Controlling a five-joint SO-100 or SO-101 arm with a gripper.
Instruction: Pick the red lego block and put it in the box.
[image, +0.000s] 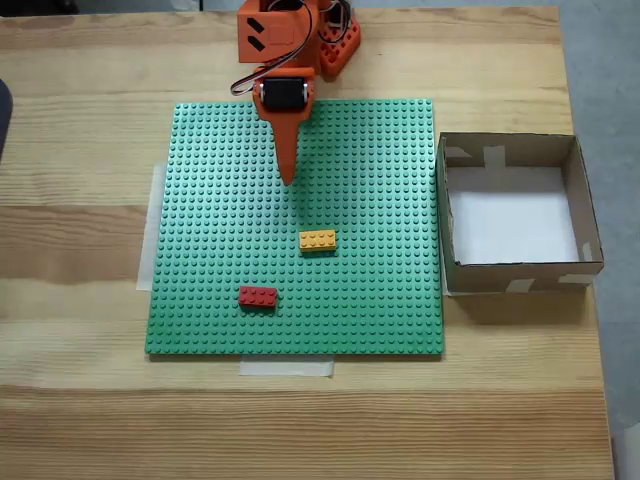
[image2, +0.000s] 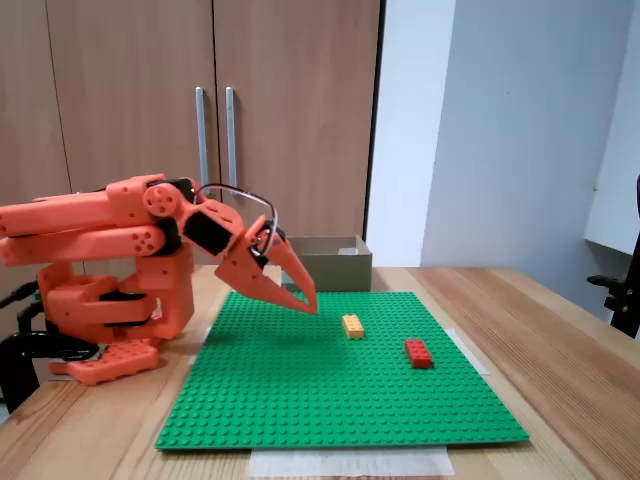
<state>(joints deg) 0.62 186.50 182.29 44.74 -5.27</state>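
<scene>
We are looking at a pale wooden table (image: 80, 150) with visible grain. A green studded baseplate (image: 380, 300) is lying flat on it at the middle in the fixed view from above, held by pale tape strips (image: 286, 367) at its 6 and 9 o'clock edges. The box (image: 449, 215) is sitting on the wood just beside the baseplate, at its 3 o'clock side. The orange arm base (image: 338, 50) is standing at 12 o'clock.
</scene>
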